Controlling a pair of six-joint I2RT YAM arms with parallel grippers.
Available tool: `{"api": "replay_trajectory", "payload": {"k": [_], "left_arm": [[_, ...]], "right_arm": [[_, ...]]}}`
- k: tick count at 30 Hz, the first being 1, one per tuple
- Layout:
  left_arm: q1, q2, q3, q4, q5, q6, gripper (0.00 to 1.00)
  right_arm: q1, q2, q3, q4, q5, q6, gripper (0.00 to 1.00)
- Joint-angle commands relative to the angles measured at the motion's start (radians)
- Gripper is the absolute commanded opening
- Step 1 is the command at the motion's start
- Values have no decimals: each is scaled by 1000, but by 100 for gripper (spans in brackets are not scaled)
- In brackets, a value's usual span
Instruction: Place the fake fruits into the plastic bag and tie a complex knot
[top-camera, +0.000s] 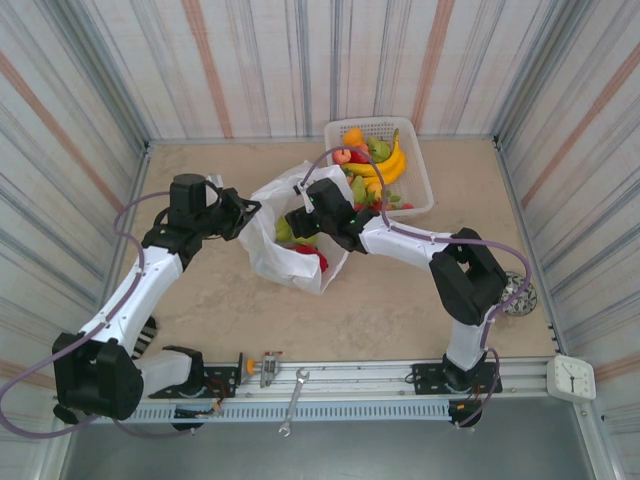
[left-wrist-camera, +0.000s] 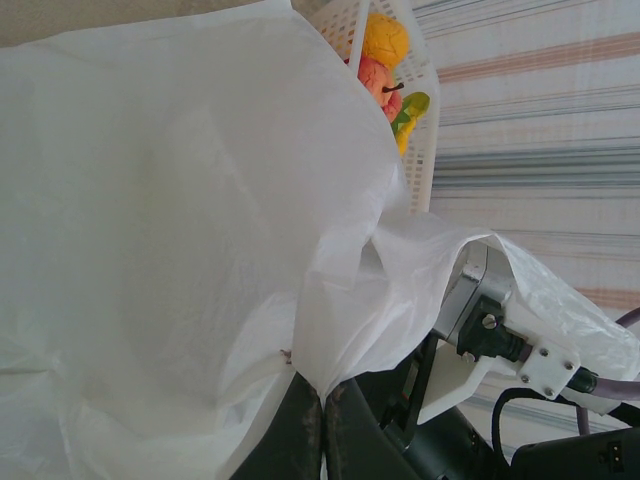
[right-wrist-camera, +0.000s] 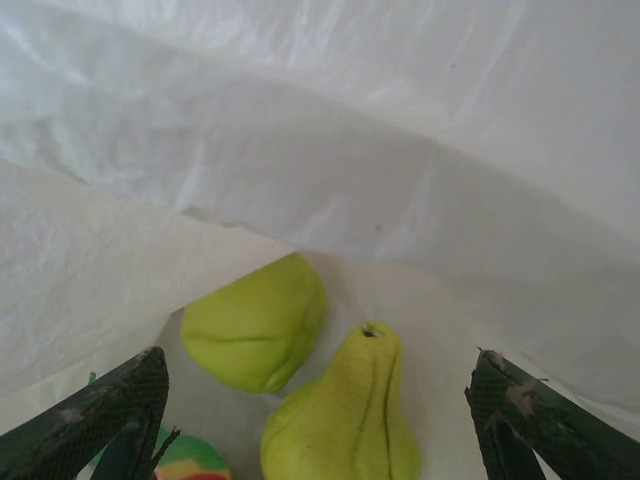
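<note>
Now, one plastic bag (left-wrist-camera: 150, 250), two pears (right-wrist-camera: 345, 420), left gripper (left-wrist-camera: 322, 392) pinching it, right gripper (right-wrist-camera: 318, 365) spread

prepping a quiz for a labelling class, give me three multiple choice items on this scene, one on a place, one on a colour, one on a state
1. In the top view, where is the basket relative to the bag?
A. Nearer and to the left
B. Farther back and to the right
C. Under it

2. What colour are the two fruits ahead of the right fingers?
A. Green
B. Blue
C. Purple

3. How do the left fingers stand?
A. Wide open in the air
B. Shut on the bag
C. Shut on a banana

Answers:
1 B, the basket sits behind the bag, off to its right.
2 A, both lie pale green inside the bag.
3 B, they pinch the bag's white edge.
</note>
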Motion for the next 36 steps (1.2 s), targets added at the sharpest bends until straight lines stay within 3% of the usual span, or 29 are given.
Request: {"api": "replay_trajectory", "payload": {"k": [1, 11, 36], "left_arm": [[-3, 1, 13, 2, 13, 26, 0], [-4, -1, 1, 9, 13, 23, 0], [-6, 15, -3, 21, 18, 21, 0]], "right_arm": [[10, -47, -16, -17, 21, 0, 81], [71, -128, -75, -68, 59, -36, 95], [111, -539, -342, -328, 139, 57, 95]]}}
